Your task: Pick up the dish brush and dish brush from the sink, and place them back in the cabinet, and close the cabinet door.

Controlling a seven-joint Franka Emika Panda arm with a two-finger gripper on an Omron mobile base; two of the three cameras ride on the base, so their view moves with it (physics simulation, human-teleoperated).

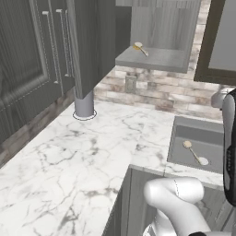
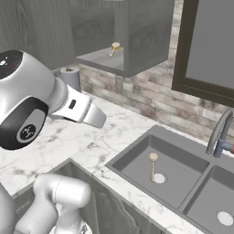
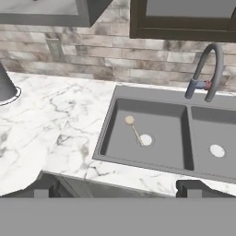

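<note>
**Cream-headed brushes: one on the cabinet shelf, one in the sink's left basin**

Dark grey, rectangular and double-basined, the sink (image 3: 152, 133) sits recessed in the white marble-veined countertop (image 1: 83, 152). We see one small dish brush with a round cream-tan head and thin light wooden handle (image 3: 134, 130) lying flat on the floor of the left basin. Its handle end touches or overlaps the white round drain disc (image 3: 146, 139), and its head points away from the disc toward the basin's back wall. The right base view confirms the same brush (image 2: 153, 165) in the basin farther from the tap. The second white drain disc (image 3: 217, 150) lies in the right basin.

We note the tall curved steel tap (image 3: 208, 69) standing behind the divider between the basins, in front of the brown-beige brick-tile backsplash (image 1: 156, 94).

The second, identical dish brush (image 1: 140, 48) rests on the flat grey shelf of the grey wood-grain wall cabinet (image 1: 156, 59), up and left of the sink. The cabinet's front stands open. We cannot tell from these views exactly how its door hangs.

A grey cylindrical paper-towel roll on a round base (image 1: 84, 103) stands on the countertop under the cabinet.

The two-finger gripper (image 3: 116, 188) is released, its dark fingertips (image 3: 41, 189) spread wide with nothing between them, high above the counter's front edge.
</note>
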